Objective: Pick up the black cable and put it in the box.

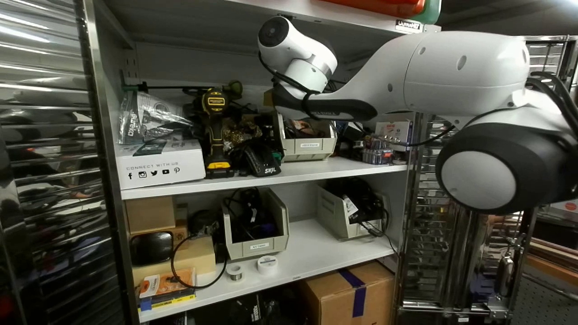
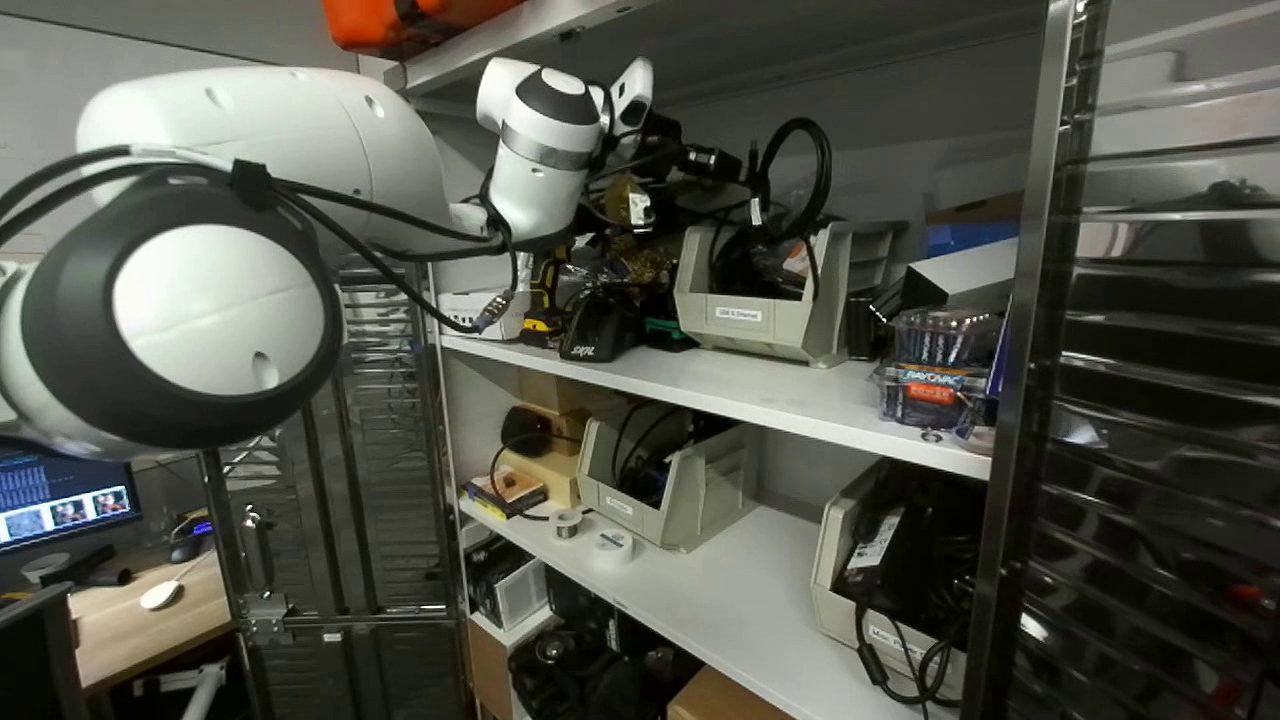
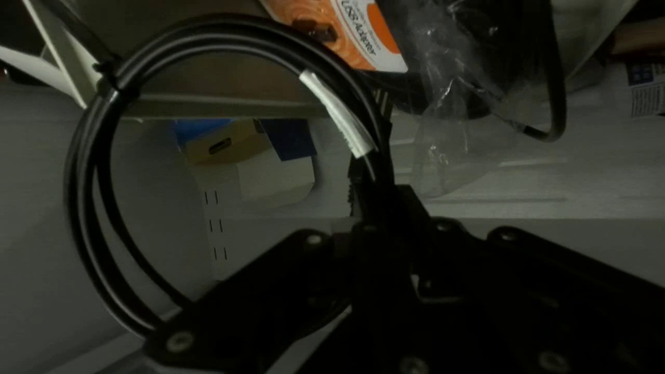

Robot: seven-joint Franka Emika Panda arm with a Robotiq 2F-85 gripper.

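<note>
The black cable is coiled in a loop with a white tag; it shows in an exterior view (image 2: 824, 170) and fills the left of the wrist view (image 3: 78, 192). My gripper (image 3: 375, 205) is shut on the coil's side; it also shows in an exterior view (image 2: 745, 168). The grey open bin labelled USB & Ethernet stands on the upper shelf in both exterior views (image 1: 309, 148) (image 2: 740, 316). The cable is held up over or near this bin, and one strand hangs down in front of it. The bin's rim (image 3: 234, 108) shows behind the coil. In an exterior view the arm hides the gripper.
A drill (image 1: 216, 131) and a white box (image 1: 158, 164) stand beside the bin. Battery packs (image 2: 930, 385) sit at the shelf's other end. Two more cable bins (image 1: 257, 247) (image 1: 332, 210) are on the lower shelf. A metal door edge (image 2: 1035, 300) flanks the cabinet.
</note>
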